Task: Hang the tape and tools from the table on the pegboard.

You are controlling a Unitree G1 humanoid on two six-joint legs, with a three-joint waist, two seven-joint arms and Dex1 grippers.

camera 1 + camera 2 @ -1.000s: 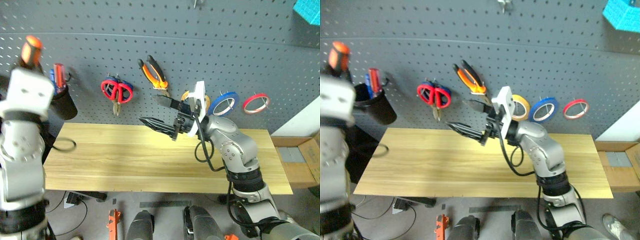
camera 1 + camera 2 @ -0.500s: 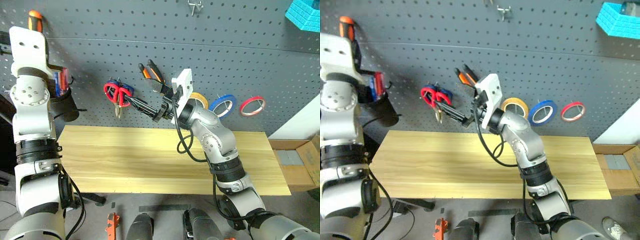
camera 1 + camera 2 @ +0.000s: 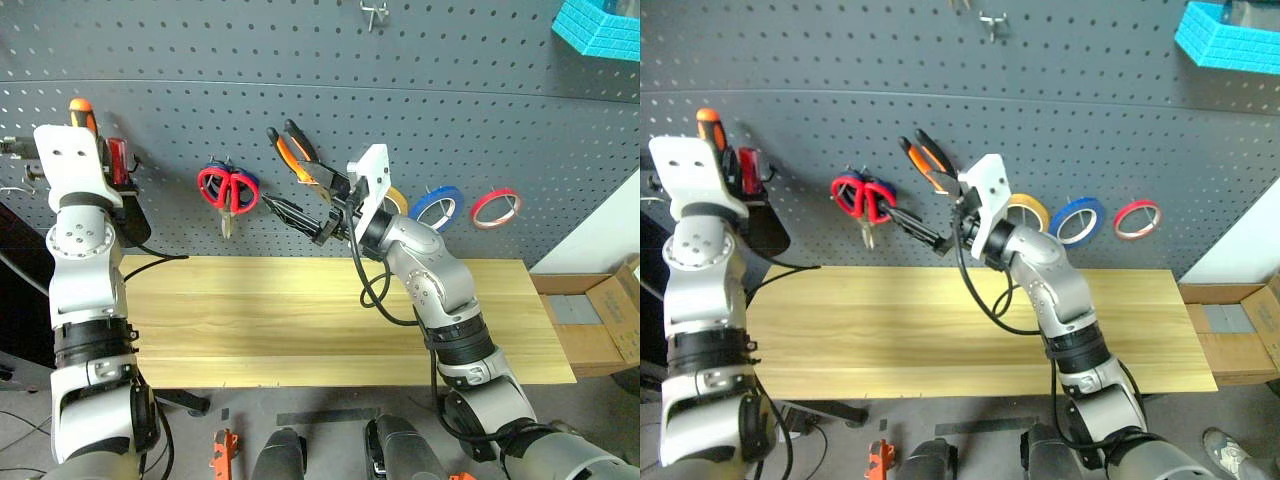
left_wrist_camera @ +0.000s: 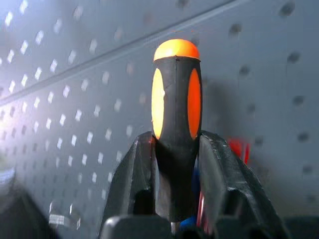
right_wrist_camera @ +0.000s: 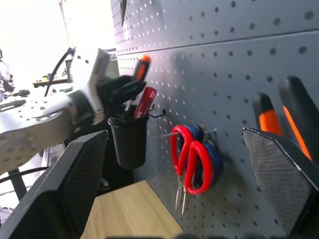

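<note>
The pegboard rises behind the table. On the board hang orange-and-black pliers, red-handled scissors and the yellow tape, which my right wrist partly hides. At the board's far left my left gripper is shut on the orange-handled screwdriver, upright over a black cup; its lower end is hidden. My right gripper stands open and empty, close to the board between scissors and pliers.
A red screwdriver stands in the black cup. Blue tape and red tape hang right of the yellow ring. A turquoise basket sits high at the right, and a cardboard box lies past the table's right end.
My left arm has come down, lowering the orange screwdriver toward the black cup. The right gripper has stayed open near the scissors and pliers. The camera has shifted.
</note>
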